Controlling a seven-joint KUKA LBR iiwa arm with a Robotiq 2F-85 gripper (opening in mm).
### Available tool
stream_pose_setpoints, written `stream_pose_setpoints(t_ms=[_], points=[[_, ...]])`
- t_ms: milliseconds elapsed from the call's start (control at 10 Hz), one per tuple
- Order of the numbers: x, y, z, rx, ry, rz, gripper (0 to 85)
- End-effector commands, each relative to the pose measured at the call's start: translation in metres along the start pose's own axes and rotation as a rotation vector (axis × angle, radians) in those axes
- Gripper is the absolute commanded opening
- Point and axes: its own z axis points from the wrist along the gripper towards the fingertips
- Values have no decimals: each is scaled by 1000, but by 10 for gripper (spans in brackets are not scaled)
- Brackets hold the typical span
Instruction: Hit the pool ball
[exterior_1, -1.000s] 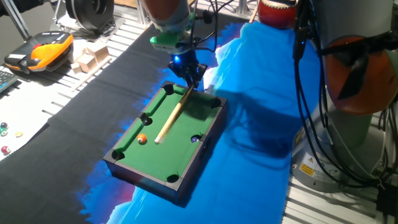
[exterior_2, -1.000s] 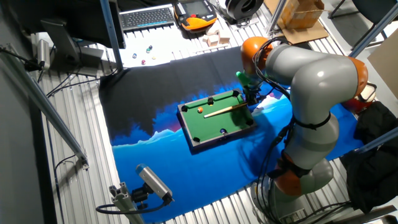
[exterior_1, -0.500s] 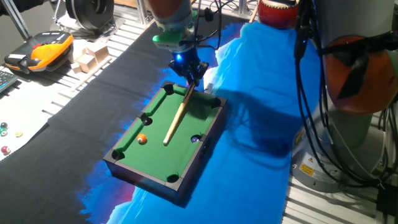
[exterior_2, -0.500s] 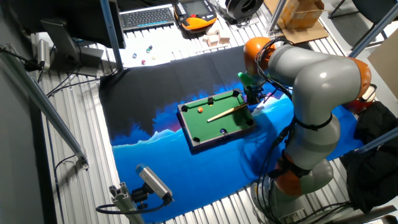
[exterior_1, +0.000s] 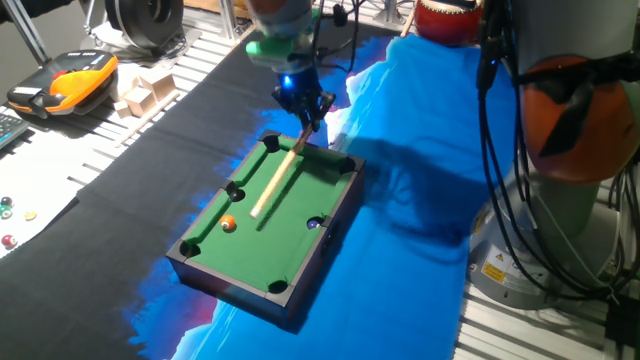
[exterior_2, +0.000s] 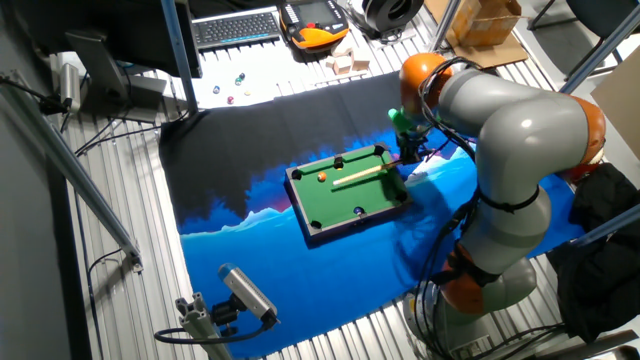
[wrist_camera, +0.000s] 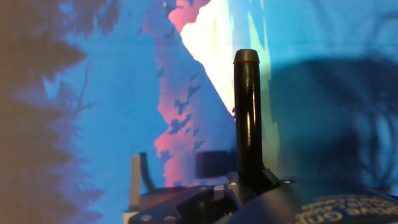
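The pool ball (exterior_1: 228, 223) is a tiny orange ball on the green felt of the mini pool table (exterior_1: 232, 291), near its left rail; it also shows in the other fixed view (exterior_2: 322, 178). My gripper (exterior_1: 305, 112) hangs over the table's far end and is shut on the butt of the tan cue stick (exterior_1: 276, 178). The cue slopes down over the felt, and its tip hangs above it a short way right of the ball, apart from it. In the other fixed view the gripper (exterior_2: 408, 155) holds the cue (exterior_2: 357, 175) at the table's right end. The hand view shows a dark rod (wrist_camera: 247, 118) over blue cloth.
A small dark ball (exterior_1: 316, 223) lies by the right side pocket. The table stands on a blue patterned cloth (exterior_1: 410, 200) over black fabric. Wooden blocks (exterior_1: 140, 92), an orange-black handset (exterior_1: 65, 85) and loose beads (exterior_1: 8, 205) lie at the left. The robot's base (exterior_1: 565, 150) stands at the right.
The gripper has barely moved and is still over the table's far end. The cue's tip swung right, then back left and farther up the felt. The orange ball has not moved.
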Motion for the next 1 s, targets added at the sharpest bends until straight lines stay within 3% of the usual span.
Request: stream_pose_setpoints(t_ms=[0, 100, 300, 600, 900], points=[[0, 2, -4, 16, -13, 31, 0], [1, 1, -5, 40, -32, 56, 0], [1, -3, -8, 48, -38, 68, 0], [0, -6, -6, 123, -98, 104, 0], [1, -10, -8, 129, -104, 103, 0]])
